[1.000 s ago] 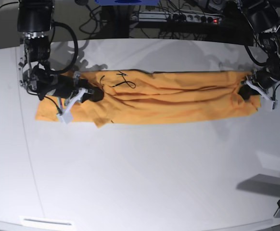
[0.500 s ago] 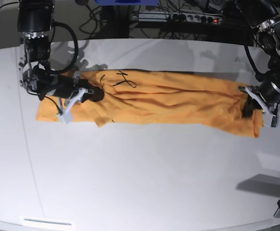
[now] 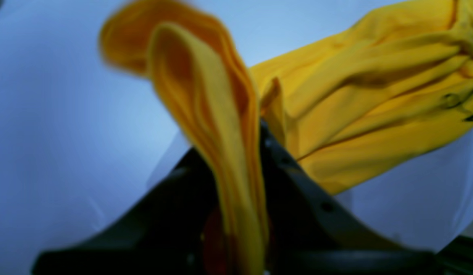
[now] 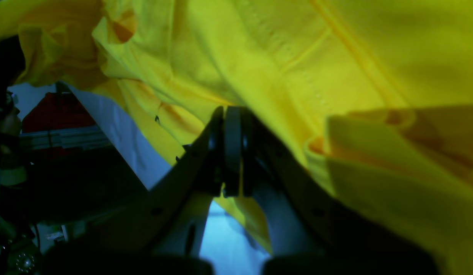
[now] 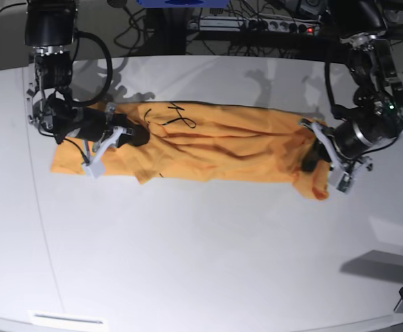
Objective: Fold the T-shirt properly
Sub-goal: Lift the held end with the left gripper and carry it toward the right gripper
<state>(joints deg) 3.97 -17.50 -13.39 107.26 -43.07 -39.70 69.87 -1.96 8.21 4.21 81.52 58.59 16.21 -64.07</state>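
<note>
Tabletop (image 5: 201, 263), broad, white and curved, carries your crumpled orange-yellow cotton T-shirt (image 5: 215, 149) as a long band across its far half. At the shirt's collar end your right gripper (image 5: 133, 134) is clamped tight on cloth. At the opposite end your left gripper (image 5: 311, 160) pinches a lifted fold.
</note>
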